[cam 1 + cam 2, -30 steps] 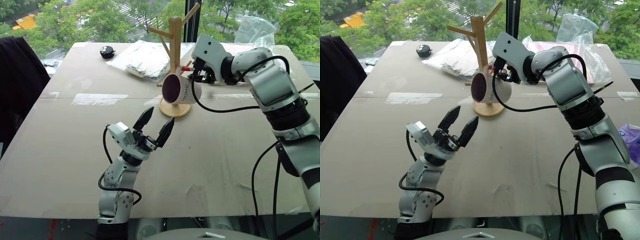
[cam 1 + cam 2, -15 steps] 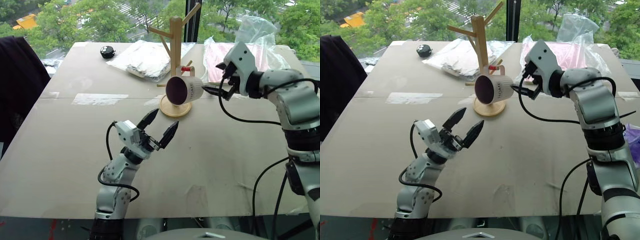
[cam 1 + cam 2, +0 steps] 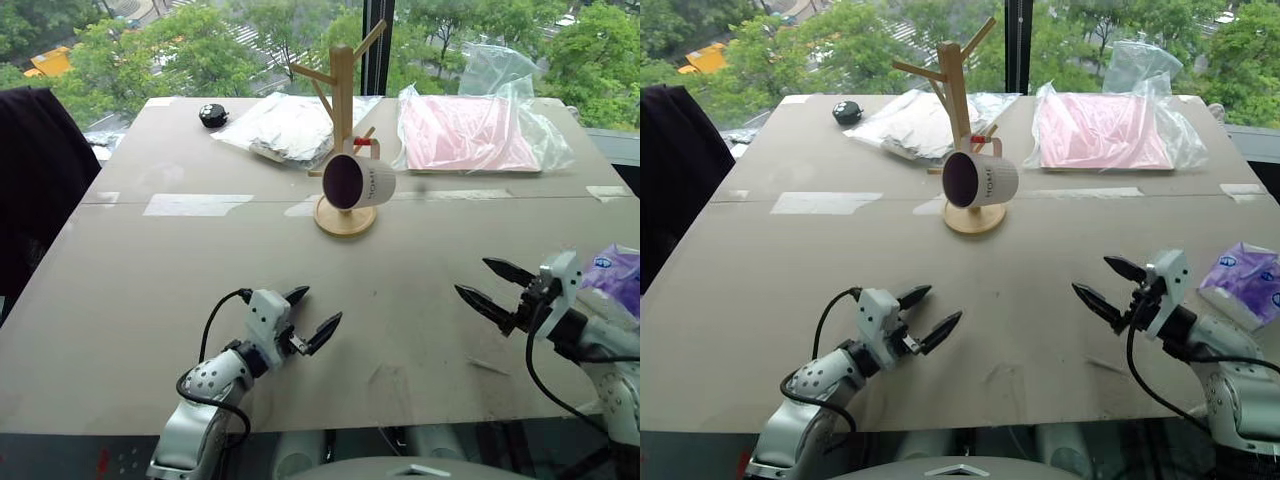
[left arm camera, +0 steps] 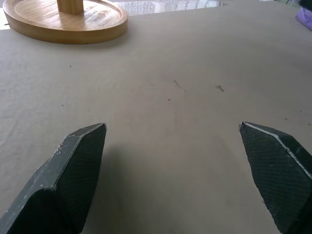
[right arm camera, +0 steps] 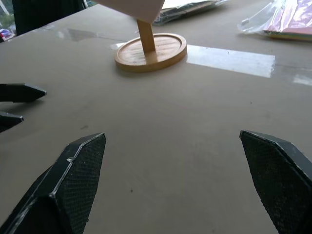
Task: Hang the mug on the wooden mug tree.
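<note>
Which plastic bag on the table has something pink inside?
The clear bag at the far right, beside the wooden mug tree. The other bag holds something white.

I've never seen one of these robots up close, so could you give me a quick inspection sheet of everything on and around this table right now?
Surface: table, taped seams, a few scuffs.
Job's things: mug hangs by its handle on the red-tipped peg of the mug tree; mouth faces the robot.
Clutter: silvery bag, pink bag, clear bag, small black thing, purple pack.
Claws: left claw open, empty; right claw open, empty; both low at the near edge, far from the mug.
Cables: black loops at both wrists.
Surroundings: window with trees behind; dark cloth on the left.
</note>
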Action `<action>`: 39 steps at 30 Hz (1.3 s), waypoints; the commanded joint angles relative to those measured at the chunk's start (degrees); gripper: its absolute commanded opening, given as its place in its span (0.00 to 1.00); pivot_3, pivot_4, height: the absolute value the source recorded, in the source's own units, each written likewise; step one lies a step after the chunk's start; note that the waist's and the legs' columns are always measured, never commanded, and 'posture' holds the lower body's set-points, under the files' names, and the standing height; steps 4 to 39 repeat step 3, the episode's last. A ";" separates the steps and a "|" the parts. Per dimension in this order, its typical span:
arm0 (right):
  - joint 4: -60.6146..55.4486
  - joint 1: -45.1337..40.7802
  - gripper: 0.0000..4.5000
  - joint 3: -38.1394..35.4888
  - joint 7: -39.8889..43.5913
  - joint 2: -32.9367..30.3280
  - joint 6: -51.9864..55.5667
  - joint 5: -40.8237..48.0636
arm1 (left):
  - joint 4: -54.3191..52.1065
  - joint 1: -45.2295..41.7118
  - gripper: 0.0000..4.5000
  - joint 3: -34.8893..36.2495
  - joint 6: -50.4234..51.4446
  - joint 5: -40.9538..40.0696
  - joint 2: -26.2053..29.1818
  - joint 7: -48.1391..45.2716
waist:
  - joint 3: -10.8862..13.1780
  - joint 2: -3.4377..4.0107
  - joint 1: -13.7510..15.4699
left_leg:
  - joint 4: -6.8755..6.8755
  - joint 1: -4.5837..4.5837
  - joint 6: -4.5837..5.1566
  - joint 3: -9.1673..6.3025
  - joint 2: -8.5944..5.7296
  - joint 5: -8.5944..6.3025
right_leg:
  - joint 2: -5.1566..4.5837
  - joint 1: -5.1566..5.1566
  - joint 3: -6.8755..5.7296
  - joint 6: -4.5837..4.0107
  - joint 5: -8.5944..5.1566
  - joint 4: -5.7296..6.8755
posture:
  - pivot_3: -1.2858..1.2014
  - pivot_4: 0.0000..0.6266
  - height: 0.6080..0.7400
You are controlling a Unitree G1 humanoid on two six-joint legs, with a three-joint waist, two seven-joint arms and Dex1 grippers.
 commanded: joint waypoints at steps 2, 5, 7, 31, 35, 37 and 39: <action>2.11 4.13 0.99 2.76 0.49 1.81 -9.08 -2.98 | -1.14 0.44 1.00 -0.08 0.56 1.31 1.02 0.18 | -0.12 0.25 -0.18 | -0.01 0.00 0.00 0.06 -0.01 0.00 | 0.02 -0.02 0.06 0.00 0.00 0.01 | 0.52 0.24 1.00; 2.80 4.84 0.99 3.41 0.49 2.12 -10.59 -3.58 | -1.48 0.34 1.00 -0.06 0.85 0.99 1.10 0.01 | -0.12 0.25 -0.18 | -0.01 0.00 0.00 0.07 -0.01 0.00 | 0.02 -0.03 0.07 0.00 0.00 0.01 | 0.52 0.24 1.00; 2.80 4.84 0.99 3.41 0.49 2.12 -10.59 -3.58 | -1.48 0.34 1.00 -0.06 0.85 0.99 1.10 0.01 | -0.12 0.25 -0.18 | -0.01 0.00 0.00 0.07 -0.01 0.00 | 0.02 -0.03 0.07 0.00 0.00 0.01 | 0.52 0.24 1.00; 2.80 4.84 0.99 3.41 0.49 2.12 -10.59 -3.58 | -1.48 0.34 1.00 -0.06 0.85 0.99 1.10 0.01 | -0.12 0.25 -0.18 | -0.01 0.00 0.00 0.07 -0.01 0.00 | 0.02 -0.03 0.07 0.00 0.00 0.01 | 0.52 0.24 1.00; 2.80 4.84 0.99 3.41 0.49 2.12 -10.59 -3.58 | -1.48 0.34 1.00 -0.06 0.85 0.99 1.10 0.01 | -0.12 0.25 -0.18 | -0.01 0.00 0.00 0.07 -0.01 0.00 | 0.02 -0.03 0.07 0.00 0.00 0.01 | 0.52 0.24 1.00; 2.80 4.84 0.99 3.41 0.49 2.12 -10.59 -3.58 | -1.48 0.34 1.00 -0.06 0.85 0.99 1.10 0.01 | -0.12 0.25 -0.18 | -0.01 0.00 0.00 0.07 -0.01 0.00 | 0.02 -0.03 0.07 0.00 0.00 0.01 | 0.52 0.24 1.00; 2.80 4.84 0.99 3.41 0.49 2.12 -10.59 -3.58 | -1.48 0.34 1.00 -0.06 0.85 0.99 1.10 0.01 | -0.12 0.25 -0.18 | -0.01 0.00 0.00 0.07 -0.01 0.00 | 0.02 -0.03 0.07 0.00 0.00 0.01 | 0.52 0.24 1.00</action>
